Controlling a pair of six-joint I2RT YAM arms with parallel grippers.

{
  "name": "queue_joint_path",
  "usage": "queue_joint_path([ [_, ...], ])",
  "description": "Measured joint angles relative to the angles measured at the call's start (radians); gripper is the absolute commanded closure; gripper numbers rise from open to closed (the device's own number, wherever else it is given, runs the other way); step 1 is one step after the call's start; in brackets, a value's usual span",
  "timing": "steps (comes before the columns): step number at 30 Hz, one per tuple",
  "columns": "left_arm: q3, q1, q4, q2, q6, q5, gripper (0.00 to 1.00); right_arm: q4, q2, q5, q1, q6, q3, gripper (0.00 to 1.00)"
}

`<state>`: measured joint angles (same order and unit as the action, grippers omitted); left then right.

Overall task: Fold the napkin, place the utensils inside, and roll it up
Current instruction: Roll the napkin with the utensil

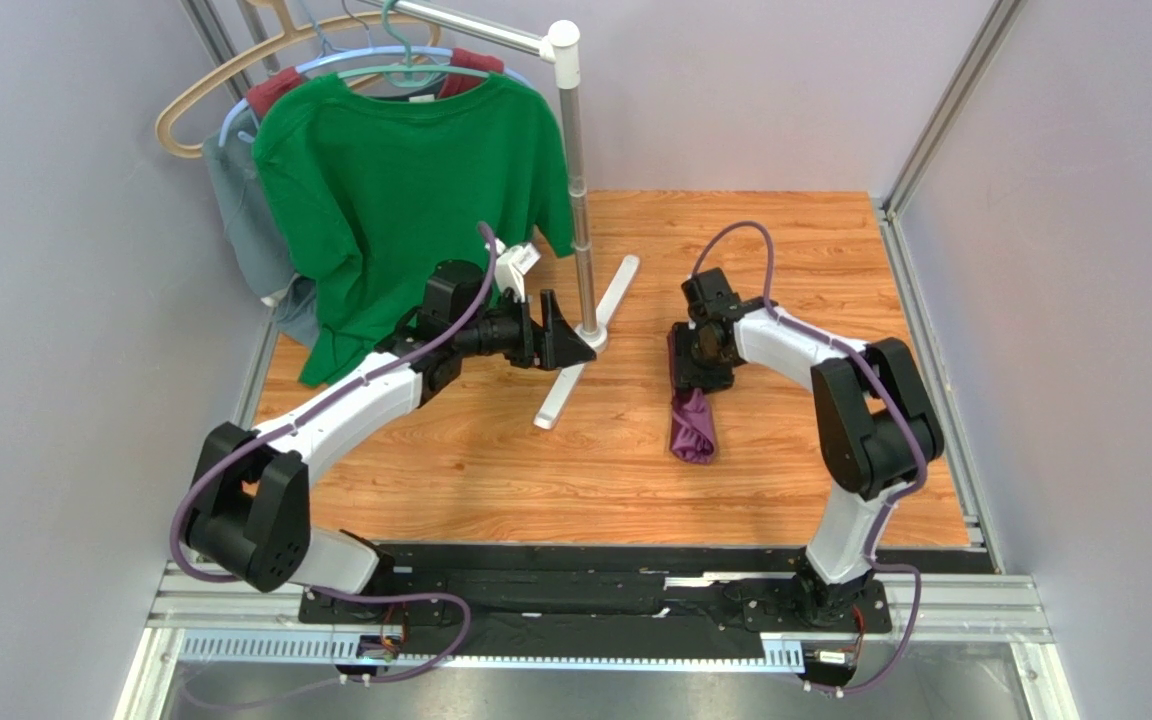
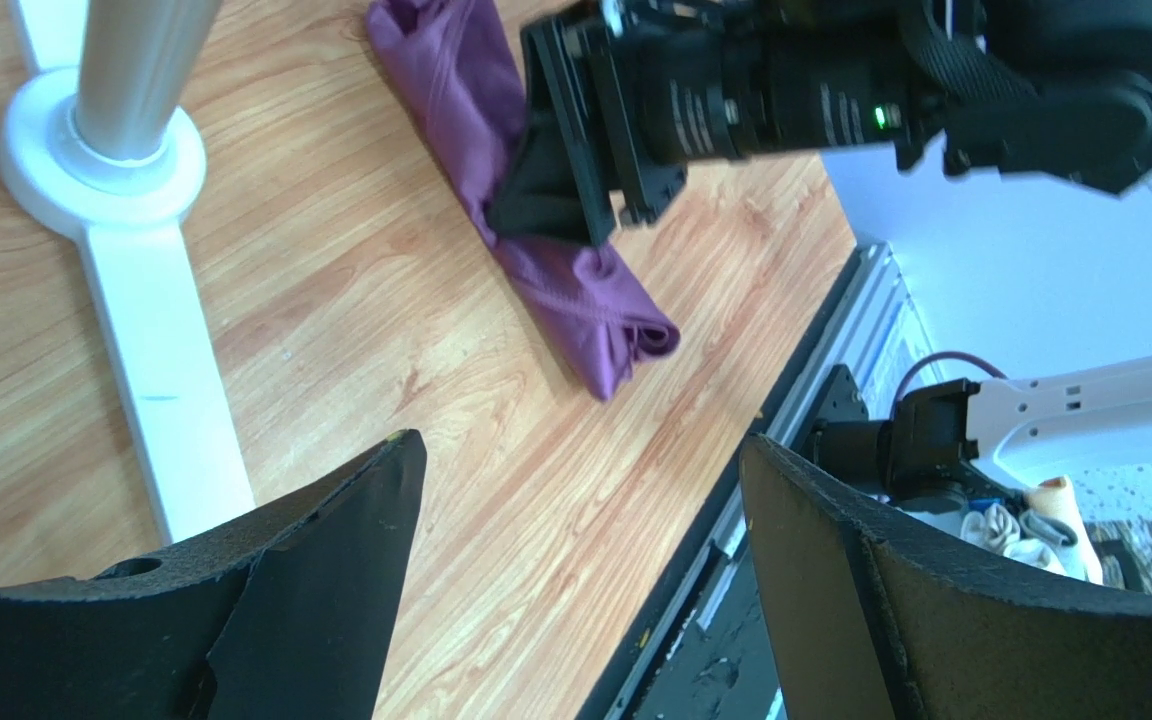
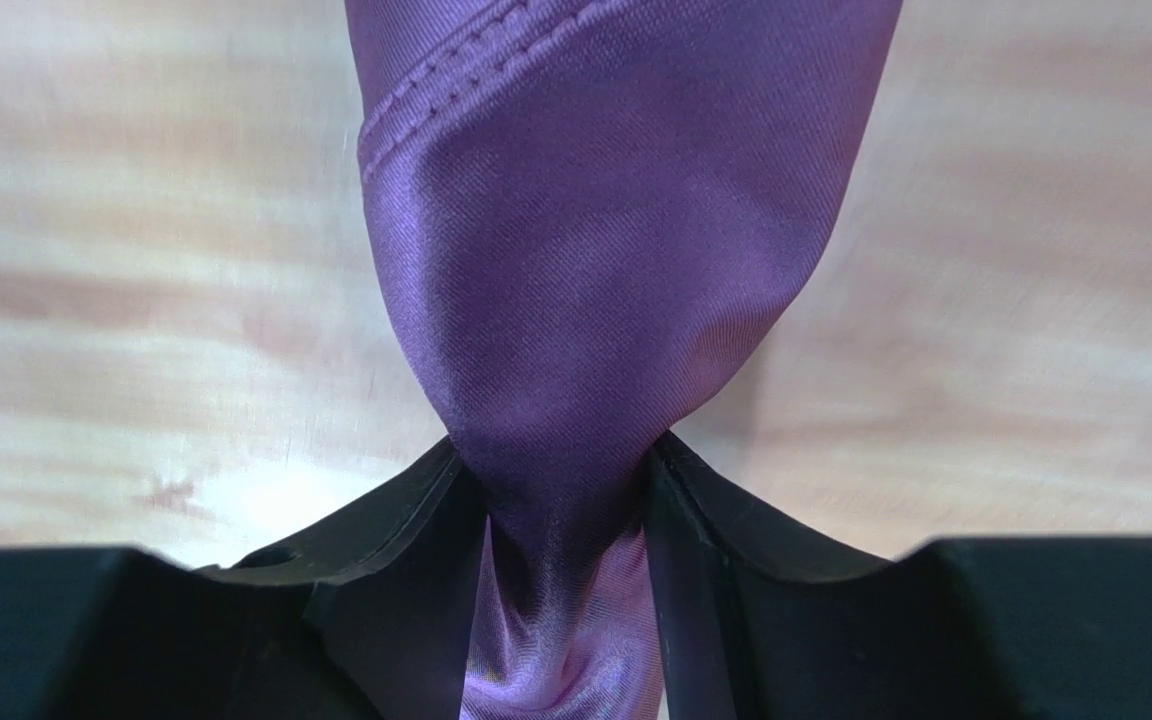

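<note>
The purple napkin [image 1: 692,419] lies rolled into a narrow bundle on the wooden table, right of centre. My right gripper [image 1: 707,357] is shut on its middle; in the right wrist view the cloth [image 3: 597,270] is pinched between the two black fingers [image 3: 387,540]. The left wrist view shows the same roll [image 2: 575,293] with the right gripper over its middle. My left gripper [image 1: 575,342] hovers open and empty to the left of the roll, beside the rack pole; its fingers [image 2: 312,555] stand wide apart over bare wood. The utensils are hidden from view.
A white garment rack [image 1: 585,323] stands on the table with its base bar [image 2: 162,375] between the arms. A green T-shirt [image 1: 402,180] and other garments hang from it at the back left. The table's right edge meets a metal rail [image 1: 928,345].
</note>
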<state>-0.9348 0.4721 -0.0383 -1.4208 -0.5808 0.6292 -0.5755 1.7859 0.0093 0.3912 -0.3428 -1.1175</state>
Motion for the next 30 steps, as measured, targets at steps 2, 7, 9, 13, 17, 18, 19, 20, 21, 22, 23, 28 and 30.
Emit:
queue_joint_path([
  [2, 0.000, -0.006, 0.018, 0.017, 0.002, -0.008, 0.15, -0.013, 0.043, -0.007, -0.027, 0.027, -0.055, 0.55],
  [7, 0.001, -0.024, 0.080, 0.069, 0.008, -0.022, 0.15, -0.068, 0.146, -0.016, -0.087, 0.104, -0.200, 0.56],
  [9, 0.001, -0.034, 0.102, 0.099, 0.010, -0.027, 0.15, -0.080, 0.174, -0.017, -0.109, 0.132, -0.239, 0.56],
  [13, 0.001, -0.071, 0.165, 0.181, 0.026, -0.043, 0.14, -0.087, 0.201, -0.016, -0.156, 0.174, -0.278, 0.56],
  [17, 0.001, -0.121, 0.236, 0.266, 0.053, -0.066, 0.14, -0.091, 0.212, -0.010, -0.211, 0.204, -0.298, 0.58],
  [18, 0.001, -0.142, 0.263, 0.289, 0.065, -0.072, 0.14, -0.093, 0.214, -0.010, -0.226, 0.210, -0.301, 0.58],
  [19, 0.000, -0.166, 0.290, 0.311, 0.076, -0.079, 0.14, -0.098, 0.217, -0.007, -0.244, 0.215, -0.307, 0.57],
  [20, 0.001, -0.192, 0.312, 0.332, 0.085, -0.085, 0.14, -0.101, 0.221, -0.006, -0.258, 0.218, -0.313, 0.56],
  [21, 0.001, -0.224, 0.340, 0.356, 0.097, -0.092, 0.14, -0.103, 0.224, -0.004, -0.272, 0.221, -0.318, 0.55],
  [22, 0.001, -0.245, 0.358, 0.372, 0.105, -0.098, 0.14, -0.104, 0.224, -0.002, -0.282, 0.223, -0.320, 0.53],
  [23, 0.001, -0.269, 0.381, 0.393, 0.116, -0.109, 0.14, -0.106, 0.224, 0.002, -0.291, 0.227, -0.322, 0.52],
  [28, 0.000, -0.322, 0.468, 0.463, 0.174, -0.154, 0.13, -0.108, 0.225, 0.005, -0.304, 0.236, -0.322, 0.35],
  [30, 0.000, -0.324, 0.490, 0.472, 0.188, -0.163, 0.13, -0.109, 0.225, 0.006, -0.304, 0.238, -0.322, 0.30],
])
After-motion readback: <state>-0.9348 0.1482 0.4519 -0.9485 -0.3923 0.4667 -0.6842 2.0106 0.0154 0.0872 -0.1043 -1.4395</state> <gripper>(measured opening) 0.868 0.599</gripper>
